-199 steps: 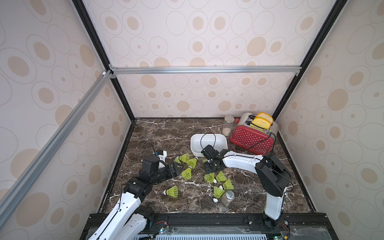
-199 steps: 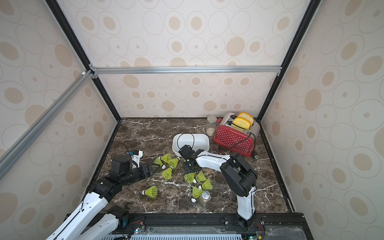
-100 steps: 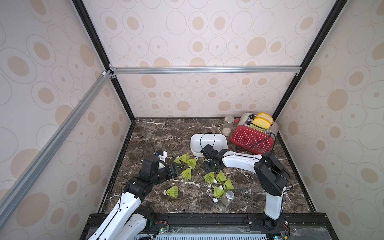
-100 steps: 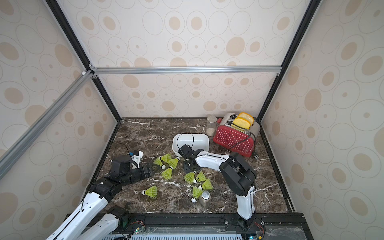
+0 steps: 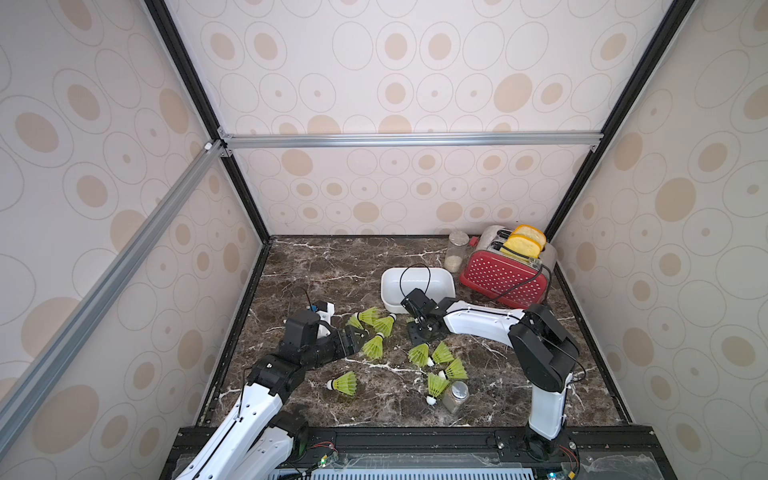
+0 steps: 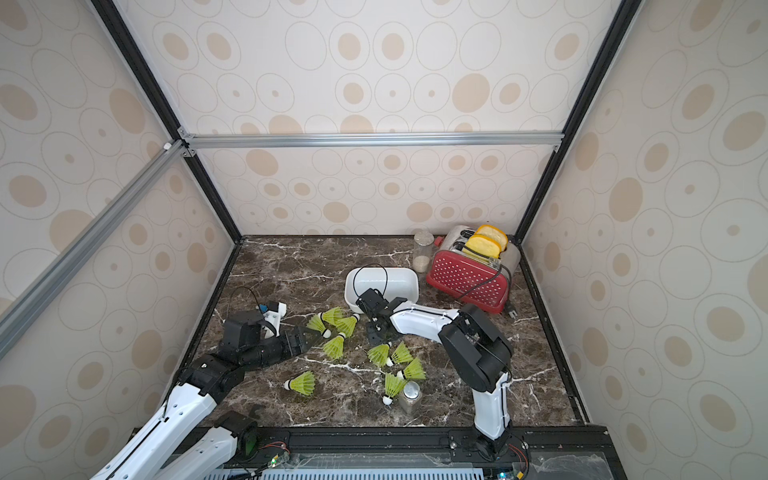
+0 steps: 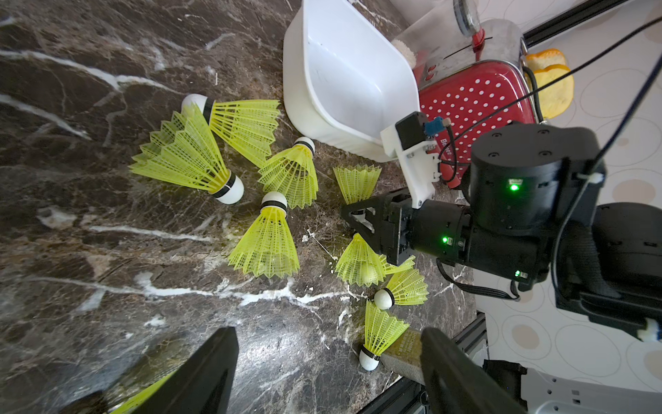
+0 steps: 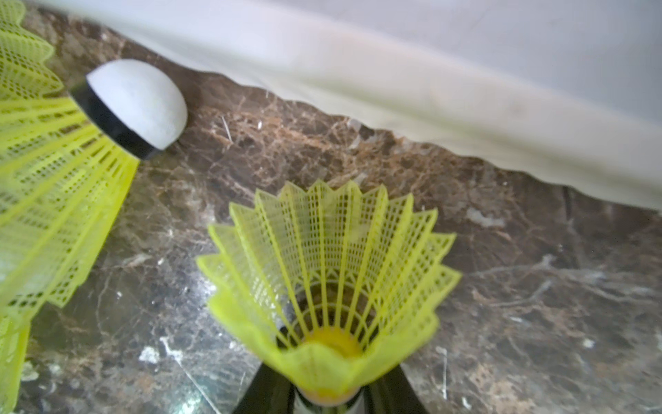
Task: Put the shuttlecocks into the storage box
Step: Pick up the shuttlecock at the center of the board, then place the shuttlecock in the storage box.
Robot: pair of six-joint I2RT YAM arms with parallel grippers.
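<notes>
Lying outside the storage box (image 5: 388, 291), shuttlecocks (image 5: 374, 347) are noted; one shuttlecock (image 8: 329, 258) is pinched by right gripper (image 8: 324, 401); left gripper (image 7: 329, 337) is held wide, unladen.

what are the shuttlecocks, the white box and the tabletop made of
Shuttlecocks: moulded plastic, by the neon-yellow mesh skirts; the matte white tips look like foam or cork, unclear.
Storage box: glossy white plastic, smooth walls with soft reflections.
Tabletop: polished dark brown marble or a marble-look surface, white veins and sheen.
</notes>
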